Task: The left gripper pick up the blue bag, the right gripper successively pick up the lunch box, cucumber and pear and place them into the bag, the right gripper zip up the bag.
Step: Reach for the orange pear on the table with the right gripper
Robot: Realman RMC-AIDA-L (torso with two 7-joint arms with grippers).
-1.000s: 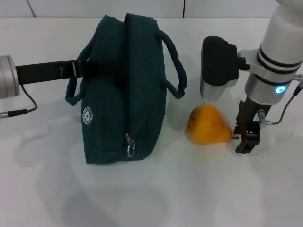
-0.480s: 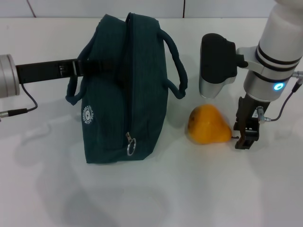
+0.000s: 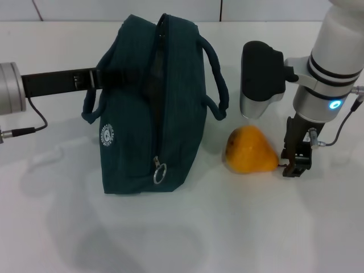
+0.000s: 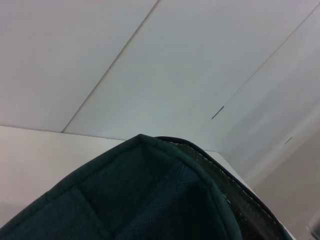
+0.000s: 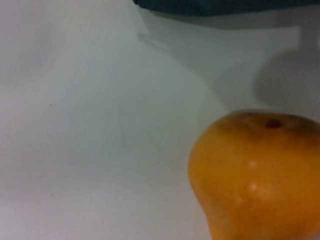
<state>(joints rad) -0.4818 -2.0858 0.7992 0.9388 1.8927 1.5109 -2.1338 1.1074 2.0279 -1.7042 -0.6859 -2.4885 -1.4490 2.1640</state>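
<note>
Blue bag (image 3: 151, 108) stands upright on white table (image 3: 256, 227), zipper slit open along top, ring pull (image 3: 158, 172) hanging low at near end. Round white logo (image 3: 104, 134) on side – lettering unreadable. Left gripper (image 3: 102, 78) reaches bag's handle – finger state cannot be told. Pear (image 3: 250, 151) lies beside bag; right gripper (image 3: 296, 165) just beside its stem end, finger state unclear.

One bag (image 3: 151, 108) with two handles (image 3: 213, 79), one pear (image 3: 250, 151), and two grippers (image 3: 296, 165) on one table (image 3: 256, 227).
</note>
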